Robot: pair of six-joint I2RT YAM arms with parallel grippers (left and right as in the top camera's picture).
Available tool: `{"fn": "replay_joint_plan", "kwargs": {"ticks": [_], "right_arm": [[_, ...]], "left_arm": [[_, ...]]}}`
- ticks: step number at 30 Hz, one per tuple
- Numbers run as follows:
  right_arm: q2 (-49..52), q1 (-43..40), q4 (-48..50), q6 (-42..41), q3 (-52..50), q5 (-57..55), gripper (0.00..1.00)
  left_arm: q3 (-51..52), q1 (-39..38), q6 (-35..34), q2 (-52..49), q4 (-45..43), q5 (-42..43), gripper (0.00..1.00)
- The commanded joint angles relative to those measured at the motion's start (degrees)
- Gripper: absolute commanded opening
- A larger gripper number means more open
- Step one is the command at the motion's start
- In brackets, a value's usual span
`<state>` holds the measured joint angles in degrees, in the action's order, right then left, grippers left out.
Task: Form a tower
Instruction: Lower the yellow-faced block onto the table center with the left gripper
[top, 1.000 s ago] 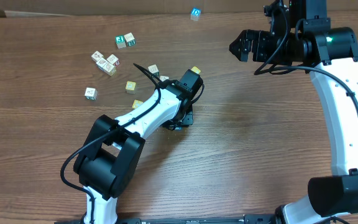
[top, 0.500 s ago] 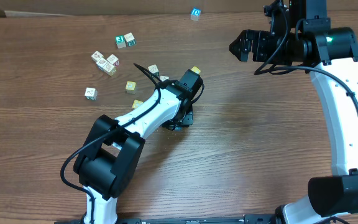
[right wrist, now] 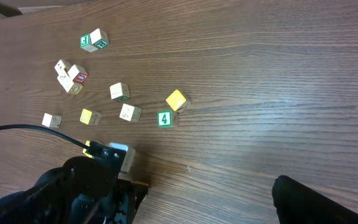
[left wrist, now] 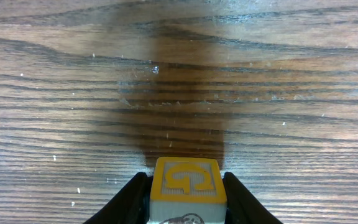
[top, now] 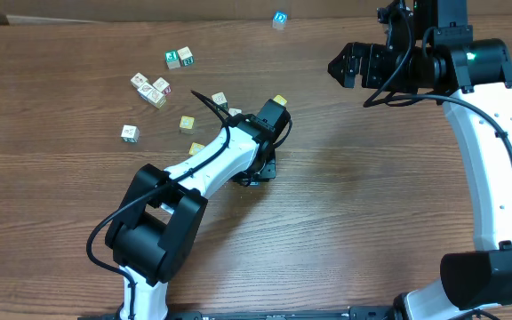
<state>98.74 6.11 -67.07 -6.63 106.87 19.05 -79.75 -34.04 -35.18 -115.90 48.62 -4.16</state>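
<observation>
- The left claw (left wrist: pixel 186 188) is squeezed narrow on a cube (left wrist: pixel 186 179). A black finger (left wrist: pixel 131 196) presses on each side of it, at the bottom middle of the left wrist view.
- The cube has a yellow top with a letter on it and a pale front with a little drawing.
- The bottom edge of the frame cuts the cube off, so I cannot tell if it sits on other cubes as a tower.
- The brown bench (left wrist: pixel 291 93) in front of it has a dark shadow on it.
- Seen from above, the left arm (top: pixel 212 160) reaches from the lower left to the middle of the frame.
- The right claw (top: pixel 338 65) is in the upper right of that view. It is wide and holds nothing.
- Loose cubes lie in the upper left:
  - a green and white pair (top: pixel 179 59)
  - a small clump (top: pixel 151 89)
  - a white cube (top: pixel 129 132)
  - a pale yellow cube (top: pixel 187 123)
- A blue cube (top: pixel 279 18) sits alone at the top edge.
- In the right wrist view, a bright yellow cube (right wrist: pixel 176 99) and a green cube (right wrist: pixel 164 118) with a 4 lie just beside each other.
</observation>
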Motion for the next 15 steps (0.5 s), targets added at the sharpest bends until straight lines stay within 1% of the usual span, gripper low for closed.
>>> {"fn": "replay_joint_plan", "kwargs": {"ticks": [1,8,11,15], "right_arm": [[-0.6,0.3,0.2,0.0,0.7,-0.4,1.00],[-0.6,0.3,0.2,0.0,0.7,-0.4,1.00],[-0.6,0.3,0.2,0.0,0.7,-0.4,1.00],[-0.6,0.3,0.2,0.0,0.7,-0.4,1.00]], "left_arm": [[0.6,-0.1,0.5,-0.3,0.1,-0.7,0.32],[0.6,-0.1,0.5,-0.3,-0.7,-0.7,0.26],[0.6,-0.1,0.4,-0.3,-1.0,-0.8,0.21],[0.6,-0.1,0.4,-0.3,-1.0,-0.7,0.20]]}}
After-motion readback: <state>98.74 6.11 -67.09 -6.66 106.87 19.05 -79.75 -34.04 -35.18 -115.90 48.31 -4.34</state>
